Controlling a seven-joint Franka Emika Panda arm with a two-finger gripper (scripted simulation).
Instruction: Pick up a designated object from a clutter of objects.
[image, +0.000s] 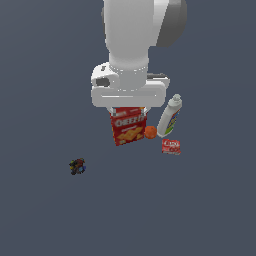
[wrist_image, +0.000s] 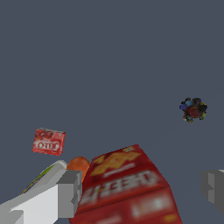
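While spread wide, hand (wrist_image: 142, 190) empty, above cracker box (wrist_image: 124, 188)

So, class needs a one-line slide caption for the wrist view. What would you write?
Open fingers straddle the cracker box, with the small dark lumpy object lying apart on the floor.

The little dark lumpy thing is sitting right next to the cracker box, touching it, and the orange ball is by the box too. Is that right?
Not quite. The little dark lumpy thing sits alone on the floor, well apart from the cracker box, toward the exterior view's left. Both the exterior and wrist views show the gap. The orange ball really is right by the box.
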